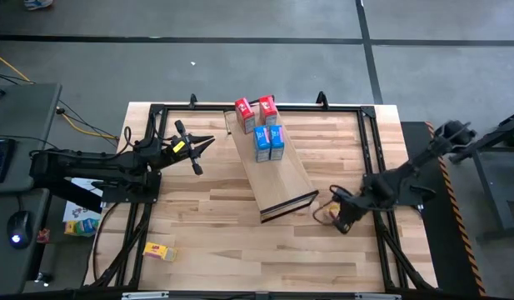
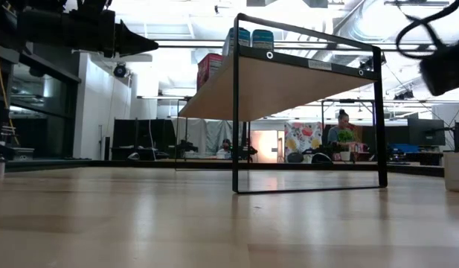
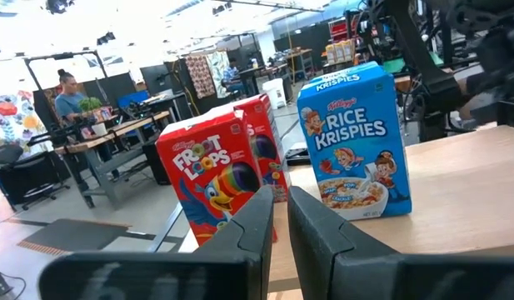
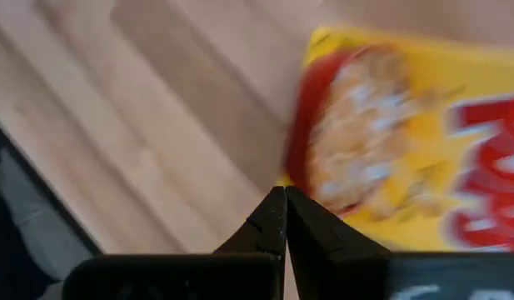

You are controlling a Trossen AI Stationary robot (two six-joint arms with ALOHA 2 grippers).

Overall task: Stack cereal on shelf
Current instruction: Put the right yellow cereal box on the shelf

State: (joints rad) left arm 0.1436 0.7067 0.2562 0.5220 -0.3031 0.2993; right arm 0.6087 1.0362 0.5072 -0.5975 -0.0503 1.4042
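The shelf [image 1: 277, 179], a light-wood panel on a dark frame, lies slantwise mid-table and shows raised in the low view [image 2: 289, 85]. Two red cereal boxes [image 1: 257, 110] stand upright at its far end, with two blue boxes [image 1: 269, 142] just in front of them. My left gripper [image 1: 208, 142] hovers left of the shelf, open by a narrow gap, facing a red box [image 3: 211, 179] and a blue box [image 3: 352, 142]. My right gripper [image 1: 340, 223] is shut, low over a yellow box [image 4: 406, 142] lying flat on the table right of the shelf's near end. A second yellow box [image 1: 159, 250] lies near the table's near-left corner. My right gripper's shut fingertips [image 4: 281, 200] stand at the near edge of the yellow box [image 4: 323, 179], which lies flat on the table. Whether they touch it cannot be told.
Dark frame rails [image 1: 373, 133] run around the tabletop's edges. Bare butcher-block lies between the shelf and the near edge [image 1: 240, 250]. A desk with a mouse [image 1: 19, 225] stands off the table's left. A person [image 2: 341, 126] sits in the room beyond.
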